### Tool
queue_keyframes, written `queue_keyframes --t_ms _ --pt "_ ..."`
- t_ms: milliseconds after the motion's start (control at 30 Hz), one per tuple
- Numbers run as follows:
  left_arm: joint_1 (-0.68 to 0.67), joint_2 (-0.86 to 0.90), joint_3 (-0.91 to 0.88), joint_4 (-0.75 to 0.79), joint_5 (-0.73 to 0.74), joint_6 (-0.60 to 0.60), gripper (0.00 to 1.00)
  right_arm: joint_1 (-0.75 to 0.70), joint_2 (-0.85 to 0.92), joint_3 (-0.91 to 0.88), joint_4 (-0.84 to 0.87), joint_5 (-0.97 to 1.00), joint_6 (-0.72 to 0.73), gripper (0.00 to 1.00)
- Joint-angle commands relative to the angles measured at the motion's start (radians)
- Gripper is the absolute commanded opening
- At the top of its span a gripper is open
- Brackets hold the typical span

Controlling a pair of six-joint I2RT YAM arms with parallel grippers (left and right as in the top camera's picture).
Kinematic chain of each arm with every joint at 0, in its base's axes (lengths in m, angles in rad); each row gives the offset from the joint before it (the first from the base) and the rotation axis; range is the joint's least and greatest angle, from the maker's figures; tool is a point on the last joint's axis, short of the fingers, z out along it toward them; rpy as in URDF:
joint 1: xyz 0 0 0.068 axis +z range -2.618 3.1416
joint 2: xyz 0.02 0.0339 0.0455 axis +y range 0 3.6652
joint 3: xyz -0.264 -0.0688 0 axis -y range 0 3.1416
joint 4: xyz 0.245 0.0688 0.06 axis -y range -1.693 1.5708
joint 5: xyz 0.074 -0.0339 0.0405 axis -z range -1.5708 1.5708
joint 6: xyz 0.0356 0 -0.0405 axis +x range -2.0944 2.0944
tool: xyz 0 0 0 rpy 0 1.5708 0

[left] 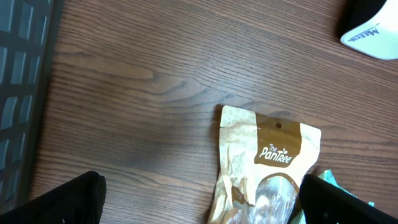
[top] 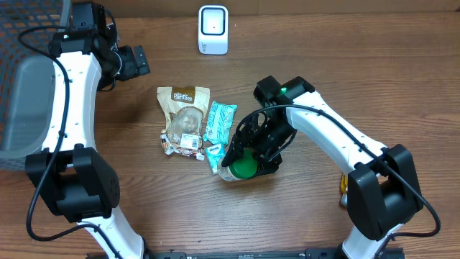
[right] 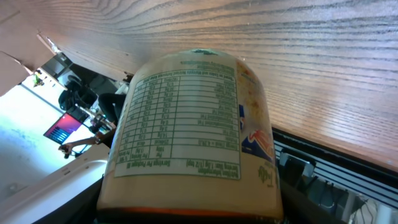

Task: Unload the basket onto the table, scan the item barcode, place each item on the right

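jar (right: 189, 124) is filling the right wrist view, sitting closest to the lens with its nutrition table facing me and orange and blue print running down one side. i am not spotting a barcode on this face. the wooden table (right: 298, 56) is showing tilted behind it.

from overhead, the right gripper (top: 253, 150) is clasping the jar across its body, jaws partway wide around it, with the green lid (top: 243, 167) pointing up near the front middle of the table. i am not able to tell whether the jar is resting on the wood or hanging just above it. the scanner (top: 213, 29) is standing at the far edge, well apart from the jar. a brown pouch (top: 183, 115), a teal packet (top: 220, 121) and a small tube (top: 213, 155) are lying just beside the jar, on the left arm's side. the left gripper (top: 134, 63) is hanging wide and empty near the grey bin (top: 25, 108).

through the left wrist, i am seeing the pouch top, a corner of the scanner, and spread fingers (left: 68, 199) at both lower corners with nothing between them.

i am judging the jar stiff, round and smooth-labelled, moderately heavy, so liable to twist in the grip. taking it across mid-body is looking right, provided the barcode panel is staying bare.
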Motion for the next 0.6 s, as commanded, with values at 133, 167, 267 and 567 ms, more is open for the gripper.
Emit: queue_keyframes --t_ms 133,167,267,567 --pt "-0.007 -0.014 0.013 -0.002 0.011 0.016 1.00 0.003 -0.009 0.028 -0.017 -0.051 0.000 0.69" --pt "-0.007 -0.014 0.013 -0.002 0.011 0.016 1.00 0.003 -0.009 0.028 -0.021 -0.058 0.001 0.69" --pt "-0.007 -0.014 0.013 -0.002 0.011 0.016 1.00 0.003 -0.009 0.028 -0.032 -0.079 0.000 0.69" --pt "-0.007 -0.014 0.013 -0.002 0.011 0.016 1.00 0.003 -0.009 0.028 -0.046 -0.080 0.000 0.69"
